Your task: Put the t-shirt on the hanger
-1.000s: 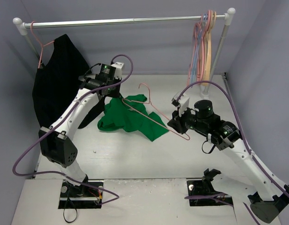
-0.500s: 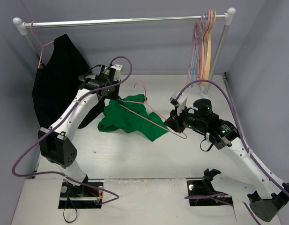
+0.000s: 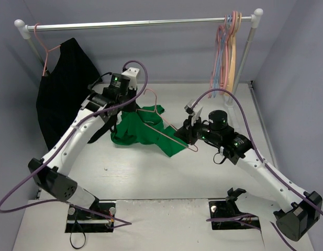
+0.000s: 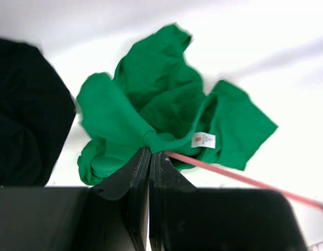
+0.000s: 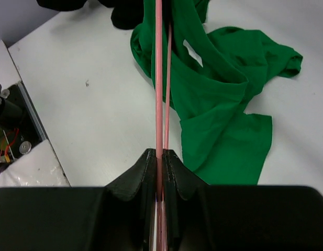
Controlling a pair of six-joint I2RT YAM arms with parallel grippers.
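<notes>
Two arms are over the table (image 3: 151, 172) in the overhead view. The left gripper (image 3: 131, 106) is at the upper left corner of the green t-shirt (image 3: 143, 135), which lies bunched near the middle of the table. The right gripper (image 3: 183, 134) is at the shirt's right edge, on the lower right end of the pink hanger (image 3: 169, 121). The hanger lies slantwise across the shirt, its hook toward the back. A black garment (image 3: 64, 89) hangs from the left end of the rail (image 3: 135, 23); spare hangers (image 3: 226, 52) hang at the right end.

Left wrist view: the left gripper (image 4: 149, 152) is closed, its fingers pinching a gathered fold of the t-shirt (image 4: 151, 99). The white label (image 4: 203, 140) faces up just right of the pinch. One arm of the hanger (image 4: 245, 180) passes out from under the cloth to the lower right. The black garment (image 4: 25, 115) is at the left.

Right wrist view: the right gripper (image 5: 160, 157) is closed on the hanger (image 5: 159, 78), whose two thin arms run straight away from the fingers and over the t-shirt (image 5: 219, 89).
</notes>
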